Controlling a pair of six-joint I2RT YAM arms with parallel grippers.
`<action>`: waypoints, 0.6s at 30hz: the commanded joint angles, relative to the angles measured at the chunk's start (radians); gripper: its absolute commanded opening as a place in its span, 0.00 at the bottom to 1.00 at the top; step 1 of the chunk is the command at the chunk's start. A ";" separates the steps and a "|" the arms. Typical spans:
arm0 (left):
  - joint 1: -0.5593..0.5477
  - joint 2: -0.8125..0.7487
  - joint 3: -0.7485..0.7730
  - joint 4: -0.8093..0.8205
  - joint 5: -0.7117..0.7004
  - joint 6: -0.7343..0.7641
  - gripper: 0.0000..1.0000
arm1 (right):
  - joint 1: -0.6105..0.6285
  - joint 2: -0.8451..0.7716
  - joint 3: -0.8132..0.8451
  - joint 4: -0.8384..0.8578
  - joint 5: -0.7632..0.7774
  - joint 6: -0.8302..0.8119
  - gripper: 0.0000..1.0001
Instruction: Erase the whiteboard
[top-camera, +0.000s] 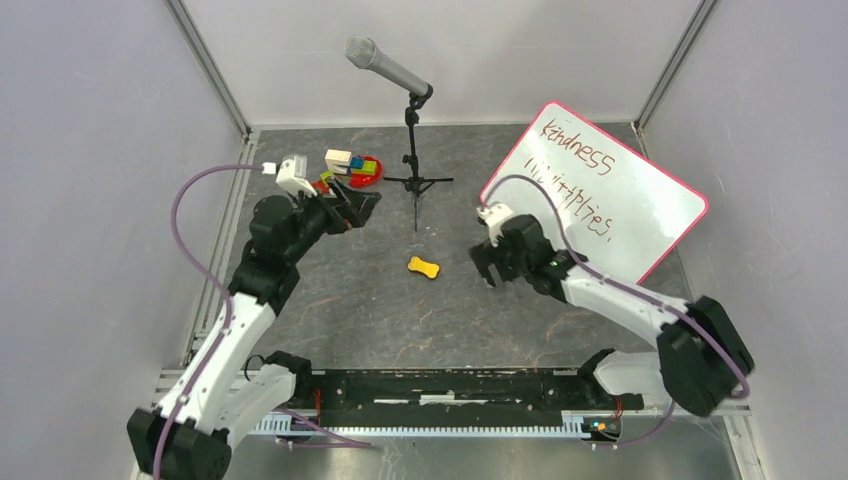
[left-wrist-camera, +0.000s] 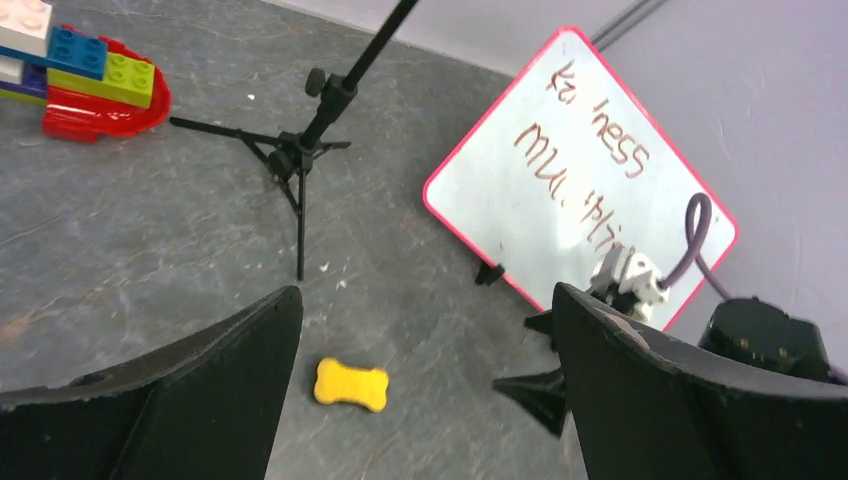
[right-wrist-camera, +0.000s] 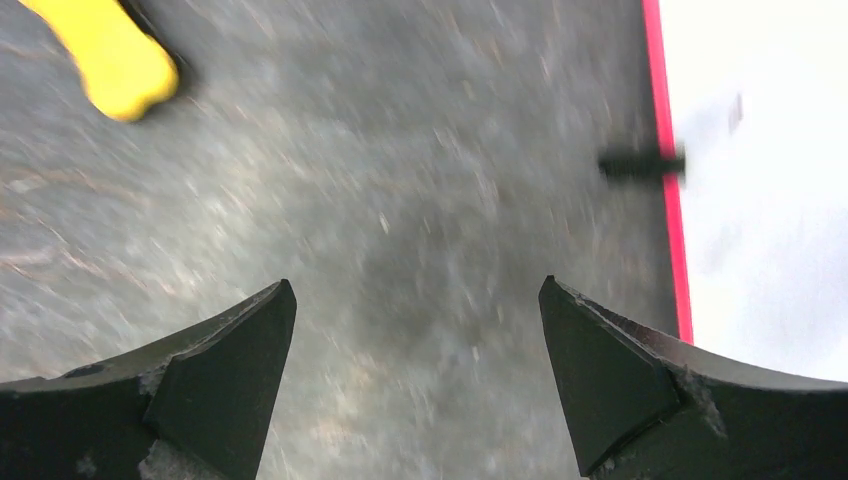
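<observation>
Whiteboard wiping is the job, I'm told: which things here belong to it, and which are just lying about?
Belonging: whiteboard, with writing on it; right gripper, open near its edge; yellow bone-shaped piece, possibly the wiper.
Lying about: microphone on its stand; toy brick boat.

You had a glossy, smooth whiteboard (top-camera: 650, 195) on a matt, mottled stone-look table (top-camera: 350, 300). Your bricks (top-camera: 355, 166) looked like shiny plastic, the microphone (top-camera: 385, 65) dull grey metal, the yellow block (top-camera: 424, 266) matt, the left fingers (left-wrist-camera: 200, 400) matt black plastic.
</observation>
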 joint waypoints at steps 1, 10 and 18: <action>-0.004 0.127 0.091 0.228 -0.107 -0.097 1.00 | 0.054 0.193 0.223 0.046 -0.060 -0.170 0.98; 0.023 0.236 0.109 0.441 -0.506 0.060 1.00 | 0.161 0.489 0.480 0.038 -0.219 -0.275 0.89; 0.023 0.410 0.082 0.560 -0.451 0.149 1.00 | 0.181 0.624 0.589 0.028 -0.344 -0.317 0.74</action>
